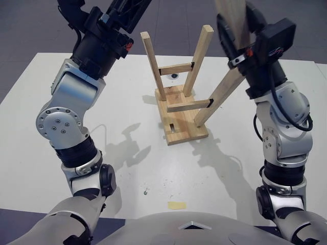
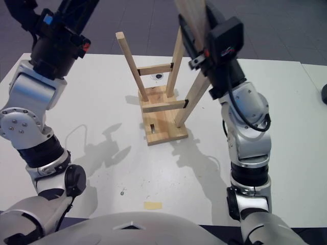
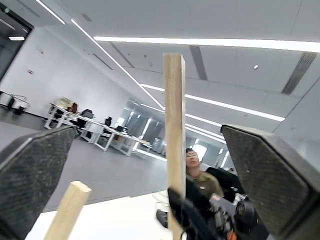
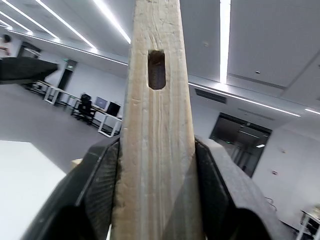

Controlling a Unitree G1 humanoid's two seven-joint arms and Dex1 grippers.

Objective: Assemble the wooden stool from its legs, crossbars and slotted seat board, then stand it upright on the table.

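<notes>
Silver-grey jointed arms, black forearms, screw-ringed elbow discs, black cables, perhaps small red markings.

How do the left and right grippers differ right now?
The left gripper has its jaws wide open, while the right gripper has its jaws shut. The left gripper holds nothing, while the right gripper clamps a slotted wooden leg. Both point up toward the ceiling.
</notes>
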